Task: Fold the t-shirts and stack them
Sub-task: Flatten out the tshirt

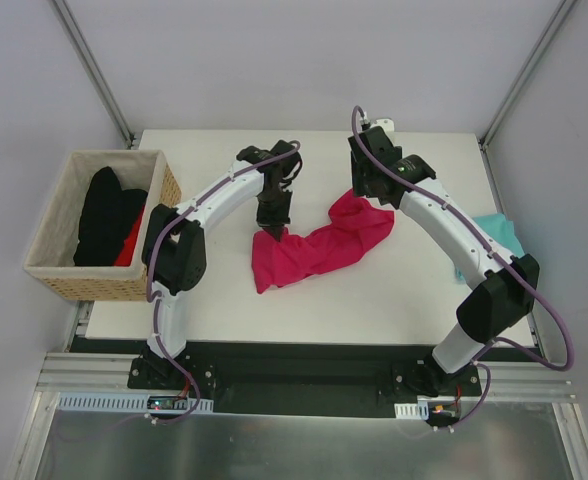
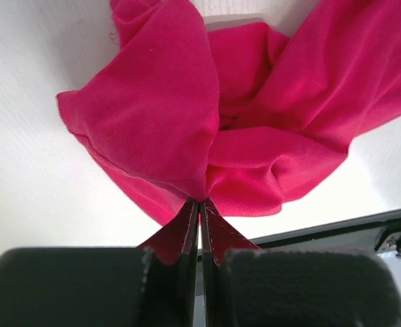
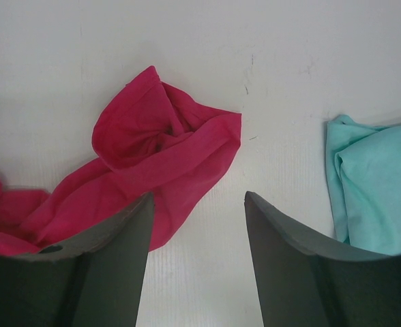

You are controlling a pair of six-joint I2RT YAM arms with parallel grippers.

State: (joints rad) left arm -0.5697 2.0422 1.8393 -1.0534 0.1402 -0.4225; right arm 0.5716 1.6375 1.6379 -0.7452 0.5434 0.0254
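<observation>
No words, numbers or signs to read anywhere: none on the pink t-shirt [image 1: 319, 248], the teal t-shirt [image 3: 378, 184], the basket [image 1: 89, 285] or the table [image 1: 374, 300].

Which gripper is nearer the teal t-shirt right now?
Right. The right gripper hangs open over the table, with the teal t-shirt just off to its side. The left gripper is farther away, shut on the pink t-shirt.

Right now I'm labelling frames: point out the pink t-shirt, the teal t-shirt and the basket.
pink t-shirt [image 1: 319, 250], top view, bunched middle.
teal t-shirt [image 3: 378, 191], right wrist view, top face.
basket [image 1: 89, 285], top view, near wall.
</observation>
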